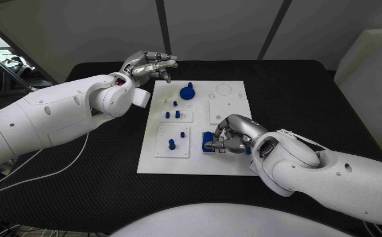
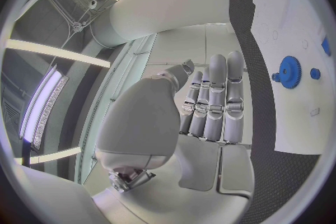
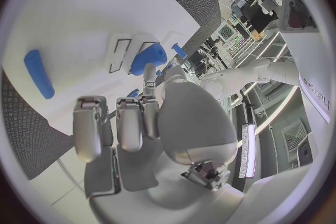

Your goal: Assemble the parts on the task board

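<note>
Several small blue parts (image 1: 176,115) stand on the white task board (image 1: 231,96).

Dim even light; ceiling strip glare; fisheye edges bent.

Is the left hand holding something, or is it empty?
Empty: the silver left hand shows straight fingers with nothing between them, raised beyond the white task board.

You are looking at a black counter (image 1: 95,154) with a textured mat surface. The white task board (image 1: 156,159) lies flat at its centre, long side running away from the robot. A thin white cable (image 1: 59,165) crosses the counter near the board's left edge.
</note>
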{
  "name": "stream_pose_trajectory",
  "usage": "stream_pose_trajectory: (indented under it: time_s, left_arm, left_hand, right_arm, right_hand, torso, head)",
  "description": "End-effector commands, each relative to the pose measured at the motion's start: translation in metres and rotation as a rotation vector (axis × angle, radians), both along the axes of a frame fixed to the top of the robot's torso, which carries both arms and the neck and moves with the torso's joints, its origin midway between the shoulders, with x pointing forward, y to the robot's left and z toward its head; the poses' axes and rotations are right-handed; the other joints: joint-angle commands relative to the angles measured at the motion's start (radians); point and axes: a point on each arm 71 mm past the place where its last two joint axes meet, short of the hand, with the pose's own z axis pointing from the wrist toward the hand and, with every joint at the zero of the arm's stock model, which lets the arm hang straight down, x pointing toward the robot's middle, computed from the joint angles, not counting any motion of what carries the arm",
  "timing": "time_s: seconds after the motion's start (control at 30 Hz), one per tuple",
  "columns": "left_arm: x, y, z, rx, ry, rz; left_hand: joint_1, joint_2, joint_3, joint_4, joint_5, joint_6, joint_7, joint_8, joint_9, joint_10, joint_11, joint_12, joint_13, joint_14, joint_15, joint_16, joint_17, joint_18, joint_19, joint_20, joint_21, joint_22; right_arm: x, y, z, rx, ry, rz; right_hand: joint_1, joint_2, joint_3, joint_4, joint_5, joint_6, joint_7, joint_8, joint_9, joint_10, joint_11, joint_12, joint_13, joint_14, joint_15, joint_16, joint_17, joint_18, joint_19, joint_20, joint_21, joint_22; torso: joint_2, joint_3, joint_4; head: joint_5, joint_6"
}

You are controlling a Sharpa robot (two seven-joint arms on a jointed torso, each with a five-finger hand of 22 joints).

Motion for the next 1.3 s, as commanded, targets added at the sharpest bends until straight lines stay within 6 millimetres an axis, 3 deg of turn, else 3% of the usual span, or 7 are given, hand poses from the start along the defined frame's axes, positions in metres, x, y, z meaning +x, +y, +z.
stream_pose_trajectory:
  time_s: [0.03,0.33,0.37,0.43,0.53,0.97,1.3]
  left_arm:
    - [-0.0002,-0.0012,0.001,-0.004,-0.002,-0.012]
    - [-0.0007,-0.0007,0.0011,-0.004,-0.001,-0.013]
    - [-0.0007,-0.0006,0.0011,-0.004,0.0,-0.013]
    - [-0.0008,-0.0003,0.0011,-0.003,0.0,-0.013]
    - [-0.0009,-0.0002,0.0011,-0.003,0.0,-0.013]
    - [-0.0011,0.0005,0.0009,-0.003,0.003,-0.015]
    - [-0.001,0.0011,0.0008,-0.002,0.004,-0.014]
  left_hand:
    - [0.003,0.009,-0.004,-0.002,-0.001,-0.009,0.0,0.003,-0.001,-0.006,-0.003,0.005,-0.002,-0.006,-0.001,-0.005,-0.002,-0.005,-0.003,-0.001,-0.003,-0.001]
    - [0.003,0.009,-0.004,-0.002,-0.001,-0.009,0.0,0.003,-0.001,-0.006,-0.003,0.005,-0.002,-0.006,-0.001,-0.005,-0.002,-0.005,-0.003,-0.001,-0.003,-0.001]
    - [0.003,0.009,-0.004,-0.002,-0.001,-0.009,0.0,0.003,-0.001,-0.006,-0.003,0.005,-0.002,-0.006,-0.001,-0.005,-0.002,-0.005,-0.003,-0.001,-0.003,-0.001]
    - [0.003,0.009,-0.004,-0.002,-0.001,-0.009,0.0,0.003,-0.001,-0.006,-0.003,0.005,-0.002,-0.006,-0.001,-0.005,-0.002,-0.005,-0.003,-0.001,-0.003,-0.001]
    - [0.003,0.009,-0.004,-0.002,-0.001,-0.009,0.0,0.003,-0.001,-0.006,-0.003,0.005,-0.002,-0.006,-0.001,-0.005,-0.002,-0.005,-0.003,-0.001,-0.003,-0.001]
    - [0.002,0.009,-0.005,-0.001,-0.001,-0.01,0.0,0.003,-0.001,-0.008,-0.002,0.007,-0.002,-0.006,0.0,-0.004,-0.003,-0.005,-0.003,0.0,-0.004,-0.002]
    - [0.002,0.009,-0.005,-0.001,-0.001,-0.01,0.0,0.003,-0.001,-0.008,-0.002,0.007,-0.002,-0.006,0.0,-0.004,-0.003,-0.005,-0.003,0.0,-0.004,-0.002]
  right_arm:
    - [0.0013,0.0012,-0.0014,-0.008,0.007,0.014]
    - [0.0075,-0.0013,-0.0069,-0.061,0.004,0.0]
    - [0.0078,-0.0011,-0.0073,-0.069,0.003,0.001]
    - [0.0083,-0.0006,-0.0077,-0.09,-0.007,0.009]
    - [0.0086,-0.0004,-0.008,-0.116,-0.019,0.021]
    - [0.0063,-0.0002,-0.009,-0.146,-0.008,0.06]
    - [0.0054,-0.0015,-0.0064,-0.106,-0.017,0.049]
  right_hand:
    - [0.009,0.003,0.0,-0.007,-0.004,-0.007,-0.002,0.007,0.001,0.037,-0.003,0.005,0.153,0.086,-0.005,0.002,0.16,-0.007,0.082,-0.006,0.004,0.24]
    - [0.05,0.023,0.01,-0.028,-0.006,-0.008,-0.006,0.009,0.006,0.039,-0.007,0.007,0.156,0.086,-0.008,0.001,0.159,-0.007,0.081,-0.008,0.004,0.24]
    - [0.063,0.027,0.014,-0.036,-0.024,-0.008,-0.007,0.01,0.007,0.039,-0.008,0.007,0.157,0.086,-0.009,0.001,0.158,-0.007,0.081,-0.009,0.003,0.239]
    - [0.109,0.044,0.035,-0.064,-0.105,-0.006,-0.011,0.01,0.009,0.042,-0.011,0.011,0.16,0.086,-0.013,0.001,0.16,-0.007,0.08,-0.012,0.003,0.239]
    - [0.152,0.046,0.051,-0.096,-0.141,-0.002,-0.014,0.009,0.009,0.047,-0.014,0.021,0.168,0.086,-0.015,0.003,0.164,-0.007,0.081,-0.015,0.004,0.24]
    - [0.152,0.03,0.045,-0.106,-0.144,0.004,-0.011,0.005,0.007,0.048,-0.012,0.022,0.17,0.087,-0.014,0.004,0.167,-0.007,0.082,-0.015,0.004,0.241]
    - [0.11,0.02,0.031,-0.088,-0.143,0.006,-0.008,0.0,0.006,0.045,-0.009,0.015,0.166,0.087,-0.011,0.004,0.166,-0.007,0.082,-0.013,0.004,0.241]
  torso:
    - [0.001,-0.0011,0.0014]
    - [0.001,-0.0011,0.0008]
    - [0.001,-0.0009,0.0005]
    - [0.001,-0.0004,0.0003]
    - [0.001,-0.0004,0.0002]
    - [-0.001,-0.0001,-0.0004]
    - [0.0,-0.0005,-0.0008]
  head:
    - [0.001,0.0]
    - [0.003,-0.003]
    - [0.004,-0.003]
    - [0.004,-0.005]
    - [0.004,-0.007]
    - [0.003,-0.009]
    - [0.004,-0.008]
